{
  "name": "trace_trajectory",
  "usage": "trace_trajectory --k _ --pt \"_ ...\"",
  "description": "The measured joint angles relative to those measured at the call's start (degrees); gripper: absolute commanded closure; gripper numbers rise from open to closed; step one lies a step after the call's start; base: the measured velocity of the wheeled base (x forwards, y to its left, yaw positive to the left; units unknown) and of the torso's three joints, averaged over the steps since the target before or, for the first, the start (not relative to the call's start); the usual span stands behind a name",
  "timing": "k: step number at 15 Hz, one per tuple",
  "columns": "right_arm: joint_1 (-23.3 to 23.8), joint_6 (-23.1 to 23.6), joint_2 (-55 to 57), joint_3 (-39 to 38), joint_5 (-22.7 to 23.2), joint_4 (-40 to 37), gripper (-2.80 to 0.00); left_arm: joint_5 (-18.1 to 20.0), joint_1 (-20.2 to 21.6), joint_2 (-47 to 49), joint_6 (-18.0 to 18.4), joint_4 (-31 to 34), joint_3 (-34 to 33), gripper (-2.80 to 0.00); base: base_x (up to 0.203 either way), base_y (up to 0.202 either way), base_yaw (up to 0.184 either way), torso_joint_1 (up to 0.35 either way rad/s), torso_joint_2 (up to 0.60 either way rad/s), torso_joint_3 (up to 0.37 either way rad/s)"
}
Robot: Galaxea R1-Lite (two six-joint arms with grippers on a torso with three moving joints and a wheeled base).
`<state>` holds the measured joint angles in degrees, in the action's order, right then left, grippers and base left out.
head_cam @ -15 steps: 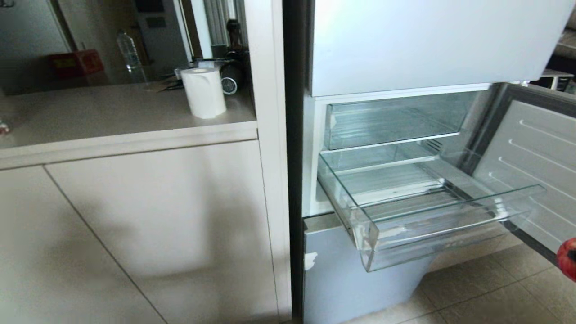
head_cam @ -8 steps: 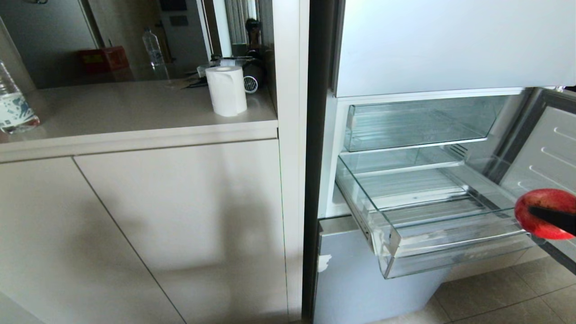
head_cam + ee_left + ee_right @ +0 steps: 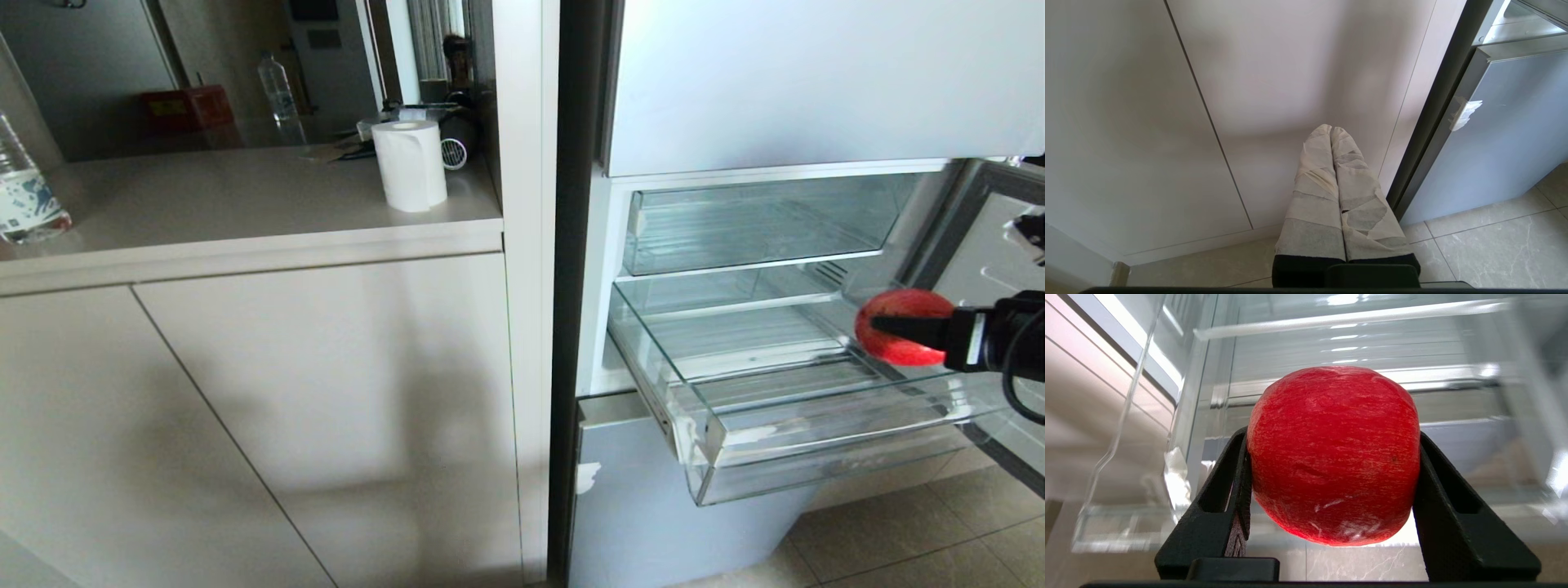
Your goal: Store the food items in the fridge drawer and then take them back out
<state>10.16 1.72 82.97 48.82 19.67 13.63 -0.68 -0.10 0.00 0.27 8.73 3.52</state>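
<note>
The right gripper (image 3: 1333, 473) pinches a round, glossy red apple (image 3: 1333, 455) between its black fingers (image 3: 1224, 498), holding it above the right side of the pulled-out clear plastic fridge drawer (image 3: 784, 425), whose ribbed floor lies below. The left gripper (image 3: 1332, 132), its tape-wrapped fingers pressed together, hangs before smooth cabinet doors (image 3: 1241, 81).

Your head camera looks forward and down from well back, taking in the beige tabletop (image 3: 245, 196) on its left and the pulled-out wide clear plastic fridge drawer (image 3: 816, 441) on its right. Your right wrist camera sits close behind the right claw (image 3: 1333, 473), facing into that same drawer (image 3: 1355, 343). Your left wrist camera faces the pale cabinet front (image 3: 1249, 81) low down, a surface the head view shares (image 3: 326, 367).
</note>
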Motion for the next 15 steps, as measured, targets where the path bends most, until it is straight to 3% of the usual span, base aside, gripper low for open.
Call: trace_trajectory --k 7,15 --pt "-6.9 -1.5 18.4 15.5 -5.8 -0.9 0.0 0.0 0.0 0.0 0.0 0.0 0.0 0.0 0.0 0.0 0.0 0.0 0.0 0.0" --pt "-12.9 -0.9 31.2 29.5 -14.5 -11.5 0.0 0.0 0.0 0.0 0.0 0.0 0.0 0.0 0.0 0.0 0.0 0.0 0.0 0.0"
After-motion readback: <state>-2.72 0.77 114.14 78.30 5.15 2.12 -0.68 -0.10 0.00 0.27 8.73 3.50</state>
